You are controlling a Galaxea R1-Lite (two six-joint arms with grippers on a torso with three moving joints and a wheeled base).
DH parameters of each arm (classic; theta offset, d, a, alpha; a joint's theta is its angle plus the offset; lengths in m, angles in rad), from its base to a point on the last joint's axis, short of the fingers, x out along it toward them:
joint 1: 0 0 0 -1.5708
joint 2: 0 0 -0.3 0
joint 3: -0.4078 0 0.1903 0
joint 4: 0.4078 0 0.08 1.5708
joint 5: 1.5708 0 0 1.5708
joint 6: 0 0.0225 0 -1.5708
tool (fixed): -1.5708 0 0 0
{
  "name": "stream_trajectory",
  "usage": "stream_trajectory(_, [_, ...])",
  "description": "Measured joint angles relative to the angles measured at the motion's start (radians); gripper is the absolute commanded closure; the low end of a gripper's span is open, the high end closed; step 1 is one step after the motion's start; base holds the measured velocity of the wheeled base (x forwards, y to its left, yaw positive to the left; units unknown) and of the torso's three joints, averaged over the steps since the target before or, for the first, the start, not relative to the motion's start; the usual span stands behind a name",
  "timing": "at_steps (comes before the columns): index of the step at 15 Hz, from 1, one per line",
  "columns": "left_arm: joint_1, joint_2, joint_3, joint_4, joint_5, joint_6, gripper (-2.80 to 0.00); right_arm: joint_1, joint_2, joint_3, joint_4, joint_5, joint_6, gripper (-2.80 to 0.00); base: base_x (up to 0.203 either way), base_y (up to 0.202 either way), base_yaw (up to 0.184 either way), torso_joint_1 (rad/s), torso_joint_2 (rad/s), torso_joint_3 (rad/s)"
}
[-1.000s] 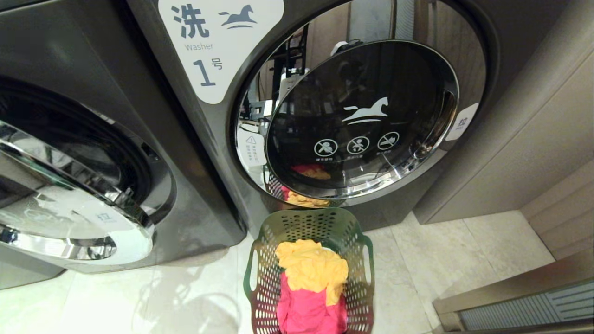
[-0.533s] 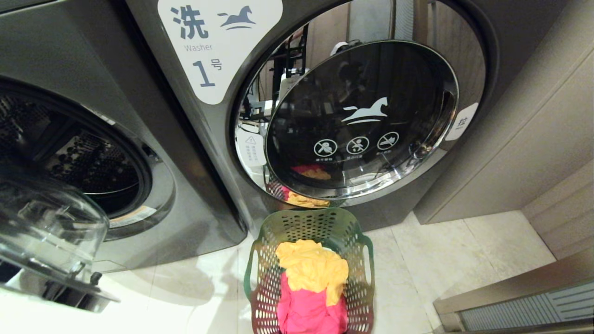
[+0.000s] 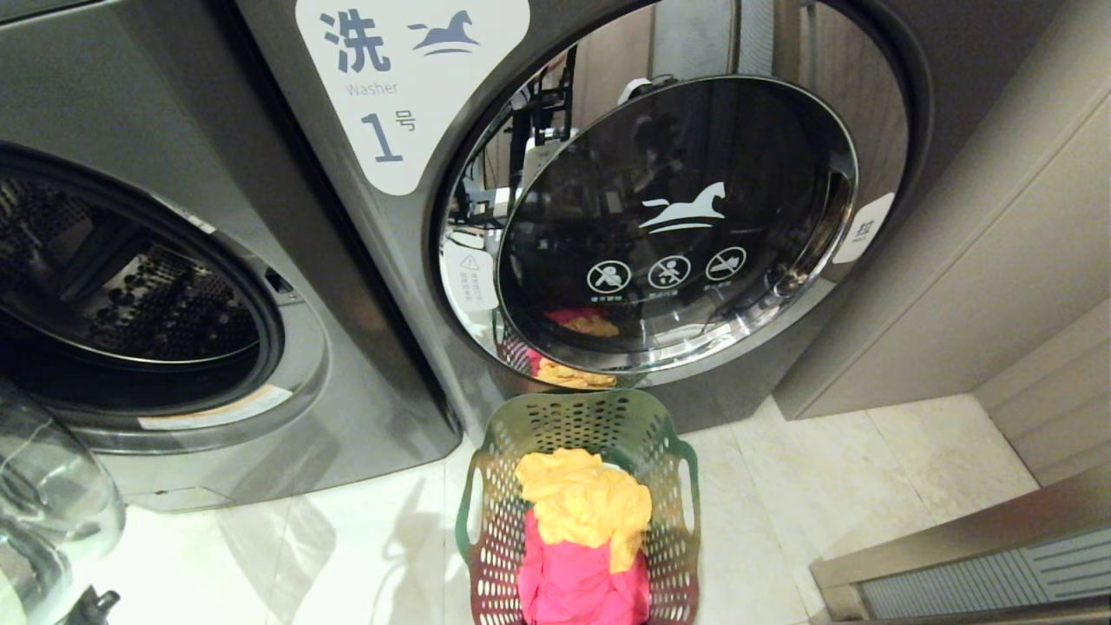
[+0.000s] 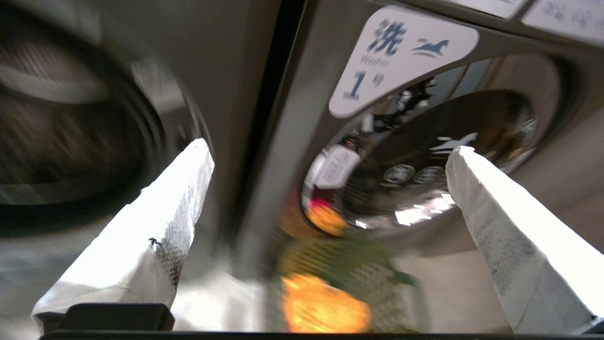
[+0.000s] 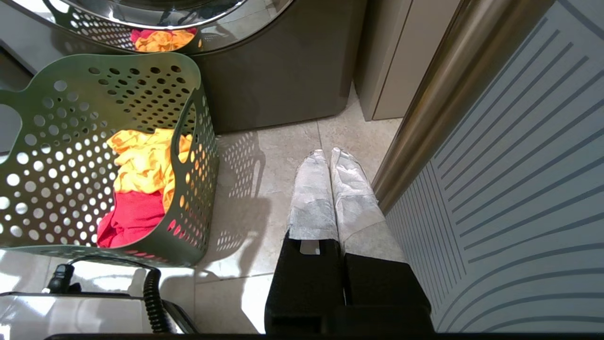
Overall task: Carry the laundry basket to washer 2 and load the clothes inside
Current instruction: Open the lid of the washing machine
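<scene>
The dark green laundry basket [image 3: 573, 417] stands on the tile floor in front of the washer labelled 1, with yellow-orange [image 3: 586, 499] and pink-red clothes [image 3: 577, 582] inside. Washer 2 is out of view: no label with a 2 shows. A grey washer [image 3: 364, 417] at the left has no numeral in sight; its drum [image 3: 130, 286] lies exposed. My left gripper [image 4: 330, 146] is open and empty, facing the two washers and the blurred basket [image 4: 377, 274]. My right gripper [image 5: 330, 153] is shut on nothing, hanging over the floor right of the basket [image 5: 61, 156].
Washer 1 [image 3: 391, 130] has its chrome-ringed door [image 3: 677, 217] closed and mirrors the basket. The left washer's glass door [image 3: 43, 503] hangs swung out at the lower left. A beige cabinet [image 3: 955, 286] and a striped panel [image 5: 519, 189] bound the right side. A coiled cable [image 5: 151, 297] lies near the basket.
The left washer's door has swung from nearly covering the opening down and out to the lower left, exposing the drum. Basket and clothes have not moved.
</scene>
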Motion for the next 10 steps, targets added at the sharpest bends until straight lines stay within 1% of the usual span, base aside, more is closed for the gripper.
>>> stream_trajectory(1, [-0.021,0.011,-0.008,0.12,-0.008,0.015,-2.8,0.0,0.0,0.0,0.0,0.0,0.0,0.0,0.0,0.0,0.0,0.0,0.0,0.0])
stream_trajectory(2, [-0.046,0.028,-0.022,0.238,-0.012,0.046,-2.8,0.0,0.0,0.0,0.0,0.0,0.0,0.0,0.0,0.0,0.0,0.0,0.0,0.0])
stream_trajectory(3, [-0.061,0.047,-0.033,0.326,-0.012,0.095,-2.8,0.0,0.0,0.0,0.0,0.0,0.0,0.0,0.0,0.0,0.0,0.0,0.0,0.0])
stream_trajectory(4, [-0.066,0.064,-0.042,0.371,-0.005,0.129,-2.8,0.0,0.0,0.0,0.0,0.0,0.0,0.0,0.0,0.0,0.0,0.0,0.0,0.0])
stream_trajectory(5, [-0.068,0.086,-0.059,0.395,0.009,0.147,-2.8,0.0,0.0,0.0,0.0,0.0,0.0,0.0,0.0,0.0,0.0,0.0,0.0,0.0])
stream_trajectory(6, [-0.068,0.107,-0.088,0.421,0.02,0.151,-2.8,0.0,0.0,0.0,0.0,0.0,0.0,0.0,0.0,0.0,0.0,0.0,0.0,0.0])
stream_trajectory(7, [-0.065,0.13,-0.128,0.472,0.023,0.152,-2.8,0.0,0.0,0.0,0.0,0.0,0.0,0.0,0.0,0.0,0.0,0.0,0.0,0.0])
stream_trajectory(8, [-0.061,0.152,-0.174,0.553,0.025,0.153,-2.8,0.0,0.0,0.0,0.0,0.0,0.0,0.0,0.0,0.0,0.0,0.0,0.0,0.0])
stream_trajectory(9, [-0.058,0.176,-0.226,0.658,0.026,0.157,-2.8,0.0,0.0,0.0,0.0,0.0,0.0,0.0,0.0,0.0,0.0,0.0,0.0,0.0])
stream_trajectory(10, [-0.057,0.206,-0.281,0.784,0.029,0.18,-2.8,0.001,0.0,0.0,0.0,0.0,0.0,0.0,0.0,0.0,0.0,0.0,0.0,0.0])
